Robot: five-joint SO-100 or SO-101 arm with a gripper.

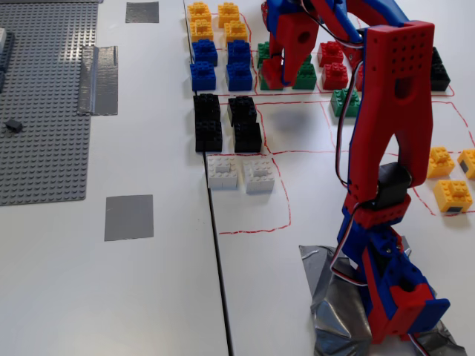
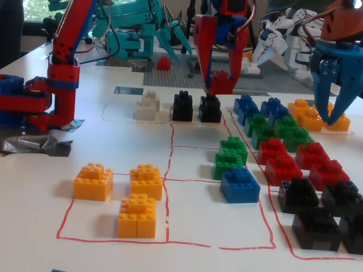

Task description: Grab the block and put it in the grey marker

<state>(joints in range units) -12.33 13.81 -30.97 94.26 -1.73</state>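
The surface (image 1: 148, 297) is seen as smooth, matt white with thin red lines drawn on it, and the grey marker (image 1: 129, 217) is shown as a flat patch of dull grey tape with a faint sheen. The block (image 2: 220, 83), held in the tool (image 2: 221, 85), and the black bricks (image 1: 225, 122) are seen as hard moulded plastic with a slight gloss. The arm (image 1: 386, 111) is made of matt red and blue plastic, some of it perforated, and crinkled, shiny silver tape (image 1: 335, 311) is seen at its base.
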